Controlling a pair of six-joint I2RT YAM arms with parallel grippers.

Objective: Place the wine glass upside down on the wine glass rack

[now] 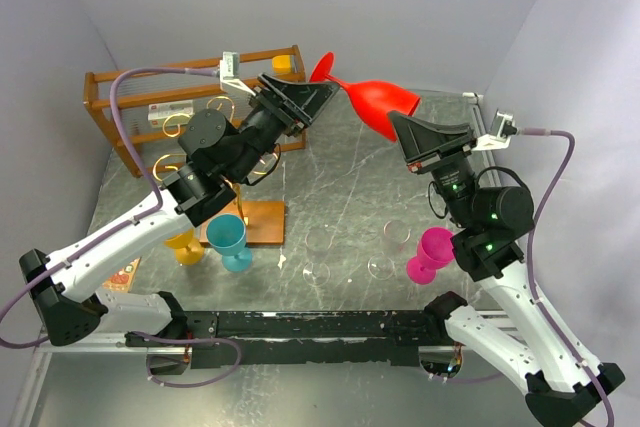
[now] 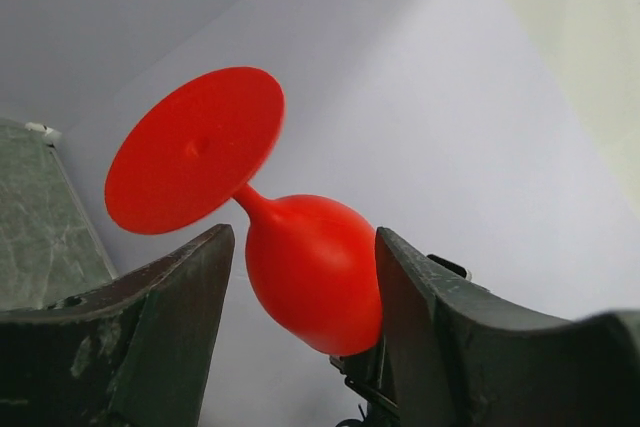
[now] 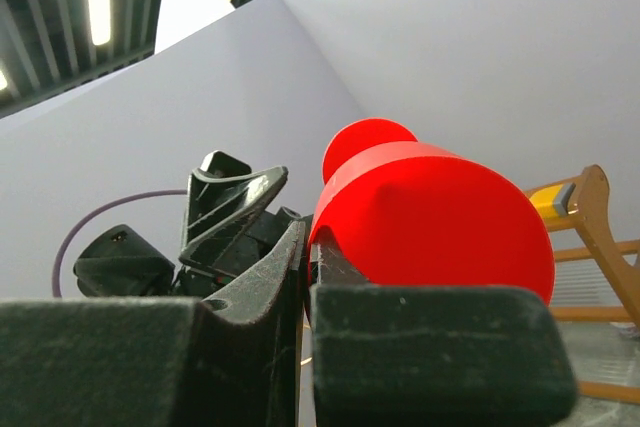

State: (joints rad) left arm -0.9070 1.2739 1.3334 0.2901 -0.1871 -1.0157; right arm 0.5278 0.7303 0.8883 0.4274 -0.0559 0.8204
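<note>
Two grippers were placed at the wine glass (image 1: 380, 102), held aloft, well apart from the wine glass rack (image 1: 258, 222). Its bowl rim was pinched by the right gripper (image 1: 400, 127); the left gripper (image 1: 325, 94) was spread around it. A drop could be caused by release before the left was clamped.

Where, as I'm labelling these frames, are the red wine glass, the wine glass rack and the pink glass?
red wine glass (image 1: 385, 102): top view, bowl.
wine glass rack (image 1: 264, 220): top view, wooden base.
pink glass (image 1: 436, 244): top view, bowl.
</note>
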